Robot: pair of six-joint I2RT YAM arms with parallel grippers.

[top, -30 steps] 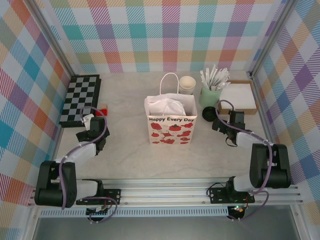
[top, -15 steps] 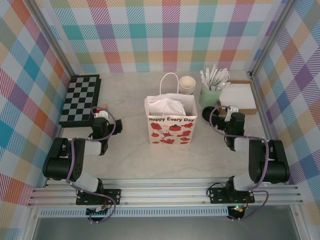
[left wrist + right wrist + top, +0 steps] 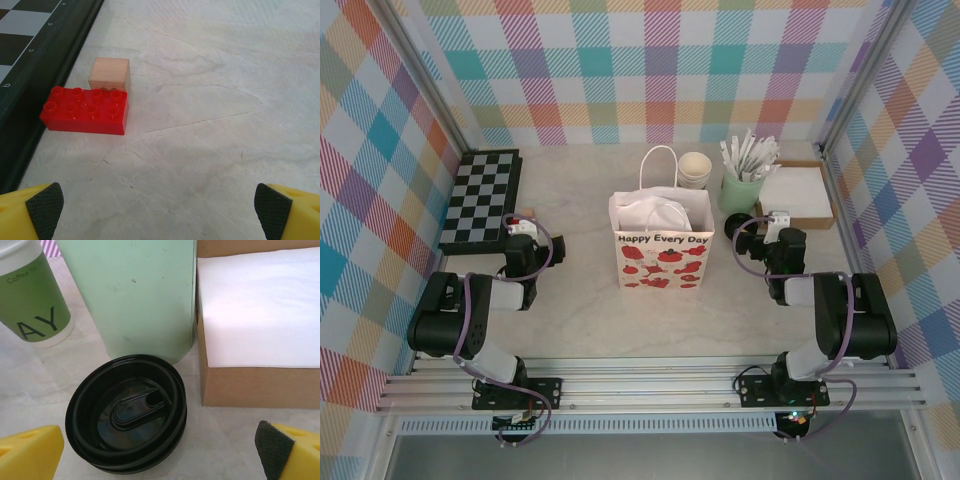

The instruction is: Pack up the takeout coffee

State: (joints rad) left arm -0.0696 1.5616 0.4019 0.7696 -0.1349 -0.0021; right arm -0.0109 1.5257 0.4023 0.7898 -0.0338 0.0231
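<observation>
The takeout coffee is out of view. A white paper bag [image 3: 663,255] printed with strawberries stands open in the middle of the table, white paper showing at its mouth. My right gripper [image 3: 160,452] is open and low over the table. A stack of upturned black lids [image 3: 127,412] lies just ahead of it, untouched. My left gripper [image 3: 160,210] is open over bare table, with a red brick [image 3: 85,110] ahead of it. From above, the left gripper [image 3: 522,235] is left of the bag and the right gripper [image 3: 773,230] is right of it.
A pale green holder [image 3: 132,292] of white sticks, a lidless cream-rimmed green cup stack [image 3: 32,295] and a cardboard box [image 3: 250,385] of white napkins stand behind the lids. A wooden cube [image 3: 109,74] and a chessboard [image 3: 480,198] lie at the left.
Both arms have reached slightly forward. The left gripper has moved up toward the red brick, and the right gripper has swung round toward the lids. Both stay open.
</observation>
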